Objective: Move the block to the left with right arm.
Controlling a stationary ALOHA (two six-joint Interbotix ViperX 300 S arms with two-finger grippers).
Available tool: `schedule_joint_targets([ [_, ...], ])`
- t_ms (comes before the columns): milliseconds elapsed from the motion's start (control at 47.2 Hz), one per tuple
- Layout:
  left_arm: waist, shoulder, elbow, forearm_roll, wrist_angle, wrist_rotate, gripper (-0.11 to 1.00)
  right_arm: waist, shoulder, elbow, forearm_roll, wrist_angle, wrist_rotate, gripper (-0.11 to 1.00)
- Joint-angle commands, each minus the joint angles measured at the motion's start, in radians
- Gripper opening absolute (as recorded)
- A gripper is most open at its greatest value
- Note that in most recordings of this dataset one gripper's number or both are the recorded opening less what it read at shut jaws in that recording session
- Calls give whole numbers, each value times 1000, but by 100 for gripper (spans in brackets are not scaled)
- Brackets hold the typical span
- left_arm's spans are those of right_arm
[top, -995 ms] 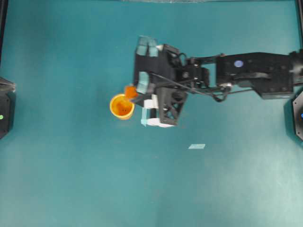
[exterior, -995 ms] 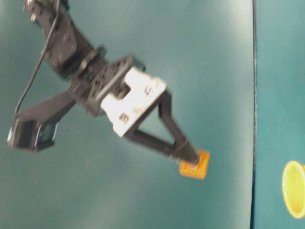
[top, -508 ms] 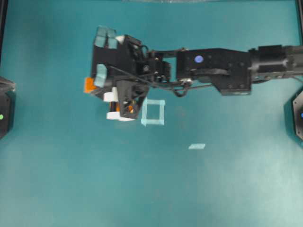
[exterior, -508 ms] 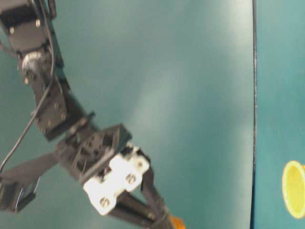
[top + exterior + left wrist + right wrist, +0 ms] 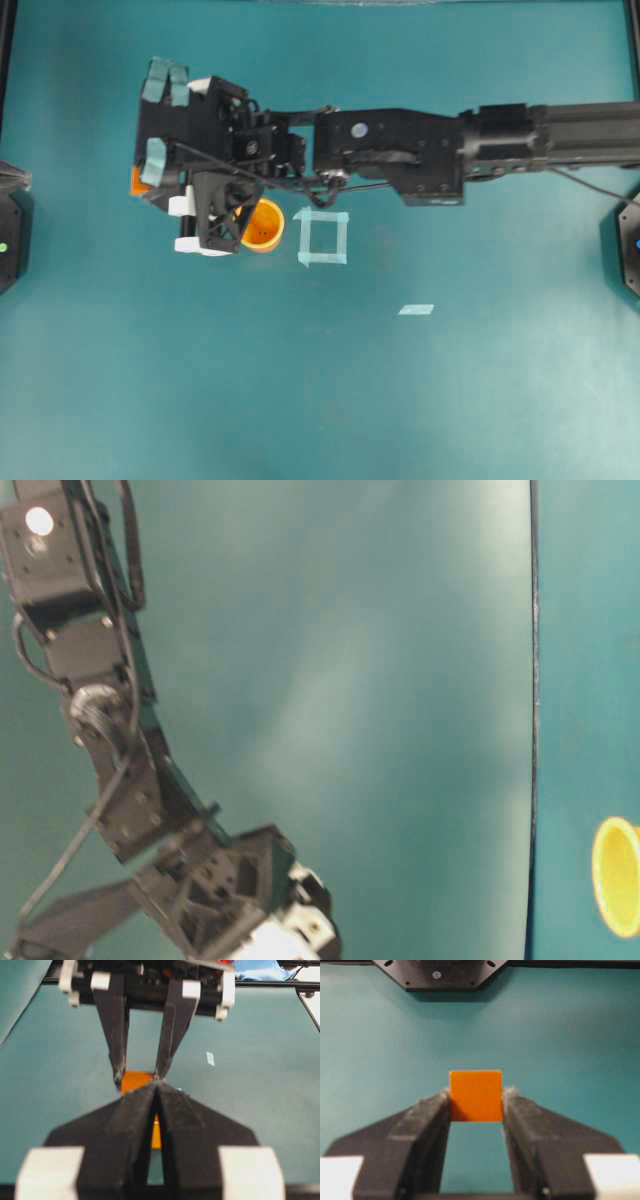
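Moved left: right end effector | clamps block

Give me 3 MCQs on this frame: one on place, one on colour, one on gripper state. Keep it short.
1. In the overhead view, where is the block relative to the cup?
A. To its left
B. To its right
C. Inside it

2. What colour is the tape square on the table?
A. Red
B. Pale blue
C. Black

3. What state is the right gripper in?
A. Open over a bare table
B. Shut on the block
C. Shut on the cup

Answers:
1. A, the orange block peeks out at the gripper's far left edge, with the cup further right.
2. B, the outline beside the cup is pale blue.
3. B, the right wrist view shows both fingers pressed against the block's sides.
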Motion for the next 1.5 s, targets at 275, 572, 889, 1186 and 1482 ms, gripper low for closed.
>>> schedule_joint_targets([
  [275,2,11,-14,2,5,-11,1,2,26,-52,3,-52,5,39],
  [572,3,15,-11,2,38,-18,1,9,40,-52,5,-54,6,39],
  [889,2,15,-11,2,46,-17,1,12,40,-51,6,-60,5,39],
  [1186,3,12,-14,2,46,-5,1,12,41,-52,5,-72,5,39],
  [1482,2,14,-12,2,46,0,1,11,40,-52,5,-72,5,39],
])
